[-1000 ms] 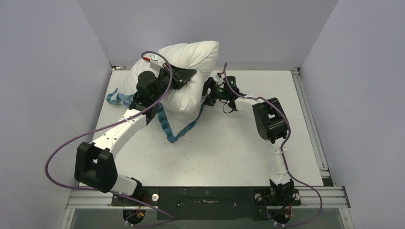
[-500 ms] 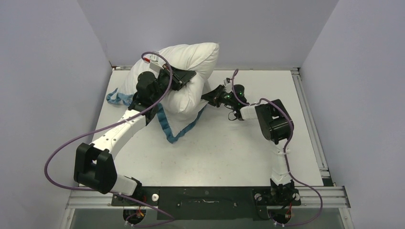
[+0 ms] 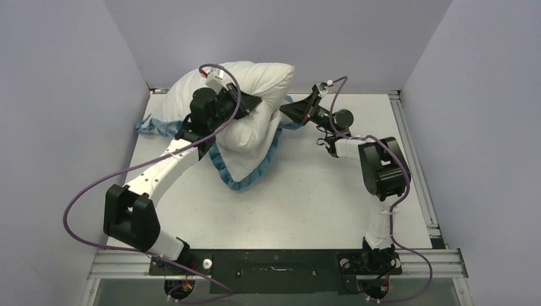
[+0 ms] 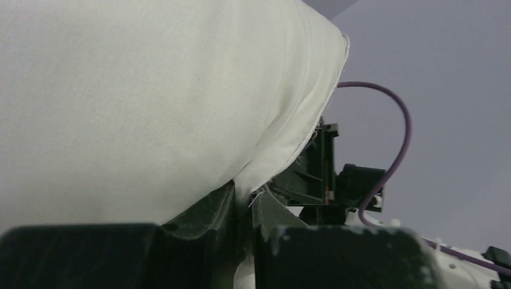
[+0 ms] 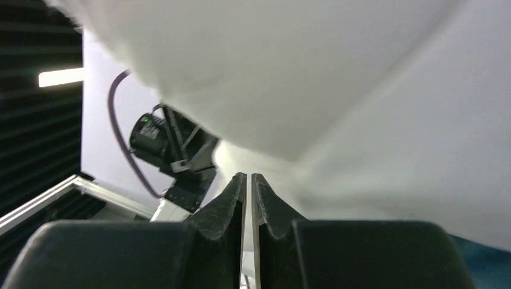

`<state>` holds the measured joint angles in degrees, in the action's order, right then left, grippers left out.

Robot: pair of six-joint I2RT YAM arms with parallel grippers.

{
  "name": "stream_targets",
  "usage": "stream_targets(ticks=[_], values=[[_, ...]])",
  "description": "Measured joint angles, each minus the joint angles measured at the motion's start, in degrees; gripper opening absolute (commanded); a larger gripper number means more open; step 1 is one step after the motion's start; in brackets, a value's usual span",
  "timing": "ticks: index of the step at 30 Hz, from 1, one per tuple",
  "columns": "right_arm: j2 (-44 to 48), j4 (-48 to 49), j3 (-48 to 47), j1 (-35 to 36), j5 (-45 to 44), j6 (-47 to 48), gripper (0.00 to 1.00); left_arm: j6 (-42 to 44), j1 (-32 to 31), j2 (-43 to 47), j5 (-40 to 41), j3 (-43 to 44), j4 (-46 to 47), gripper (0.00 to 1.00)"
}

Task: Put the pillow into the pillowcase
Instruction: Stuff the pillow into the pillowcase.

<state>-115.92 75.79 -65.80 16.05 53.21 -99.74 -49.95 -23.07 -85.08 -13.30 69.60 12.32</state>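
Note:
The plump white pillow (image 3: pixel 258 76) stands on end at the far left of the table, bulging above my left gripper (image 3: pixel 245 102). That gripper is shut on the pillow's seamed edge (image 4: pixel 283 150), with white fabric pinched between its fingers. The pillowcase (image 3: pixel 245 182) lies under and around the pillow, its blue ruffled edge curving from the front up the right side. My right gripper (image 3: pixel 296 111) is shut near that raised blue edge, right of the pillow. In the right wrist view white cloth (image 5: pixel 361 120) fills the frame beyond the closed fingertips, and a blue corner (image 5: pixel 491 265) shows low right.
More blue cloth (image 3: pixel 150 124) trails out left of the pillow near the left wall. The white table (image 3: pixel 306 191) runs to a metal rail (image 3: pixel 408 146) on the right. Grey walls close in on three sides, the back wall just behind the pillow.
My right gripper has shut and moved back and up to the pillow's right side, near the pillowcase's blue edge. The left gripper and pillow stayed roughly in place.

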Motion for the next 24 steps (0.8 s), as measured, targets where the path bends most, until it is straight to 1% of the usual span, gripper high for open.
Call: stream_targets(ticks=[3, 8, 11, 12, 13, 15, 16, 20, 24], values=[[0.0, 4.76, -1.66, 0.11, 0.96, -5.11, 0.05, 5.49, -1.11, -1.9, 1.68, 1.7, -3.04, 0.0], [0.0, 8.39, -4.52, 0.11, 1.4, -10.84, 0.05, 10.82, -2.71, -5.73, 2.93, 1.77, -5.44, 0.0], [0.52, 8.31, -3.21, 0.09, 2.01, -9.86, 0.06, 13.14, -3.41, -7.78, 3.3, 1.75, -6.64, 0.0], [1.42, 6.56, -1.64, 0.09, 2.29, -7.87, 0.1, 13.55, -3.48, -8.15, 3.43, 1.62, -6.99, 0.0], [2.73, 3.67, 0.22, 0.0, 2.56, -5.22, 0.17, 13.88, -3.48, -8.26, 3.5, 1.33, -7.1, 0.0], [6.29, -6.29, 3.61, -0.09, 2.64, 2.21, 0.33, 14.23, -3.41, -8.26, 3.63, 0.81, -7.28, 0.0], [8.22, -12.55, 4.76, -0.13, 2.14, 6.99, 0.39, 14.23, -3.37, -8.26, 3.65, 0.72, -7.28, 0.0], [13.33, -35.23, 5.73, -0.39, -1.42, 24.87, 0.53, 12.63, -2.75, -8.2, 3.08, 0.68, -7.21, 0.0], [12.59, -48.59, 5.66, -0.22, -5.16, 34.71, 0.65, 8.79, -1.53, -7.76, 2.14, 0.68, -7.28, 0.0]])
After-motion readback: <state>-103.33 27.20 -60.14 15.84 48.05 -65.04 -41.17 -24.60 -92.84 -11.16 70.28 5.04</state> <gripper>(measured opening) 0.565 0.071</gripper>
